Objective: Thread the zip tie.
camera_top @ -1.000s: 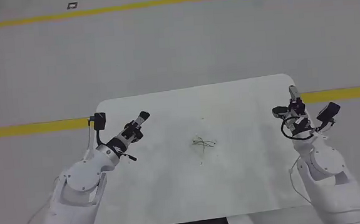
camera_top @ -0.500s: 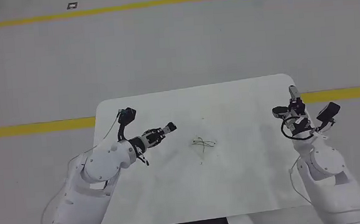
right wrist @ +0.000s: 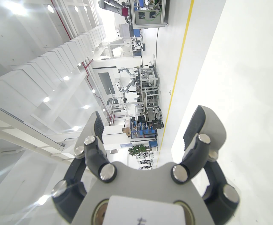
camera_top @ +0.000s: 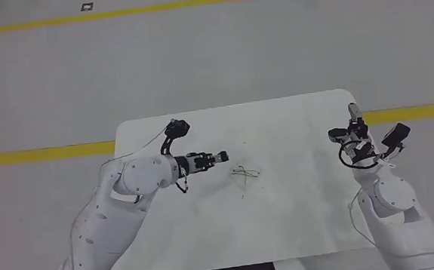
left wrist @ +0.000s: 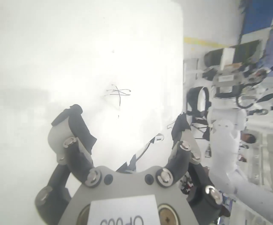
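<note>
A small tangle of thin dark zip ties [camera_top: 245, 172] lies near the middle of the white table [camera_top: 298, 212]. The same zip ties [left wrist: 118, 93] show ahead of my left gripper [left wrist: 128, 117], which is open and holds nothing. In the top view the left gripper [camera_top: 220, 157] hovers just left of the ties, pointing at them. My right gripper [camera_top: 354, 113] stays at the table's right edge, pointing away from the table. In its own wrist view the right gripper [right wrist: 149, 125] is open and holds nothing.
The white table has rounded corners and bare surface all around the ties. A yellow floor line [camera_top: 37, 155] runs behind the table. A cable [camera_top: 143, 145] trails from the left wrist.
My left arm has swung from the table's left edge toward the middle, bringing its gripper close to the zip ties. The right arm has not moved.
</note>
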`<state>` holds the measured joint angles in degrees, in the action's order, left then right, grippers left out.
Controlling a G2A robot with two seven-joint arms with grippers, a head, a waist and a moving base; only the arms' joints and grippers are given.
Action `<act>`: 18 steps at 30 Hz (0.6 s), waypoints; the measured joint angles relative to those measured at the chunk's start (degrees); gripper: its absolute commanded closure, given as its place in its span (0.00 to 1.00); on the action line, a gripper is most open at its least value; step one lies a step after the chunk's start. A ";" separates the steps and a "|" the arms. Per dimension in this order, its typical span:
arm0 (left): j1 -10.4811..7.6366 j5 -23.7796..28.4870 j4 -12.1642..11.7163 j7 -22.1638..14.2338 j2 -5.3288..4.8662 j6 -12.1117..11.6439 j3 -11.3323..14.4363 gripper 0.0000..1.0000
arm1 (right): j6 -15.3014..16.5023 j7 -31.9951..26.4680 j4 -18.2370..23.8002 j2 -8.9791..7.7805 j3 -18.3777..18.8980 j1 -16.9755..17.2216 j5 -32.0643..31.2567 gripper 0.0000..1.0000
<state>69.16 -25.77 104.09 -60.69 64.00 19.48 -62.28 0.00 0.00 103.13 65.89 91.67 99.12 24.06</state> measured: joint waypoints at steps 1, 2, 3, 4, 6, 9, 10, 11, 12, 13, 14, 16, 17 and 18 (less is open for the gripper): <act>-1.45 -1.66 -1.44 -0.90 0.38 0.00 1.63 0.00 | 0.00 0.00 0.00 0.00 0.00 0.00 0.00 0.00; -2.73 -2.74 -2.92 -1.18 0.78 0.00 3.05 0.00 | 0.00 0.00 0.00 0.00 0.00 0.00 0.00 0.00; -3.02 -2.90 -3.32 -1.11 0.88 0.00 3.41 0.00 | 0.00 0.00 0.00 0.00 0.00 0.00 0.00 0.00; -2.99 -2.83 -3.34 -0.98 0.90 0.00 3.44 0.00 | 0.00 0.00 0.00 0.00 0.00 0.00 0.00 0.00; -2.86 -2.70 -3.20 -0.92 0.87 0.00 3.31 0.00 | 0.00 0.00 0.00 0.00 0.00 0.00 0.00 0.00; -2.84 -2.68 -3.16 -0.92 0.86 0.00 3.28 0.00 | 0.00 0.00 0.00 0.00 0.00 0.00 0.00 0.00; -2.84 -2.68 -3.16 -0.92 0.86 0.00 3.28 0.00 | 0.00 0.00 0.00 0.00 0.00 0.00 0.00 0.00; -2.84 -2.68 -3.16 -0.92 0.86 0.00 3.28 0.00 | 0.00 0.00 0.00 0.00 0.00 0.00 0.00 0.00; -2.84 -2.68 -3.16 -0.92 0.86 0.00 3.28 0.00 | 0.00 0.00 0.00 0.00 0.00 0.00 0.00 0.00; -2.84 -2.68 -3.16 -0.92 0.86 0.00 3.28 0.00 | 0.00 0.00 0.00 0.00 0.00 0.00 0.00 0.00; -2.84 -2.68 -3.16 -0.92 0.86 0.00 3.28 0.00 | 0.00 0.00 0.00 0.00 0.00 0.00 0.00 0.00; -2.84 -2.69 -3.16 -0.92 0.86 0.00 3.28 0.00 | 0.00 0.00 0.00 0.00 0.00 0.00 0.00 0.00; -2.84 -2.69 -3.16 -0.92 0.86 0.00 3.28 0.00 | 0.00 0.00 0.00 0.00 0.00 0.00 0.00 0.00; -2.84 -2.69 -3.16 -0.92 0.86 0.00 3.28 0.00 | 0.00 0.00 0.00 0.00 0.00 0.00 0.00 0.00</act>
<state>66.32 -28.46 100.93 -61.61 64.85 19.48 -58.99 0.00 0.00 103.13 65.89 91.67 99.12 24.06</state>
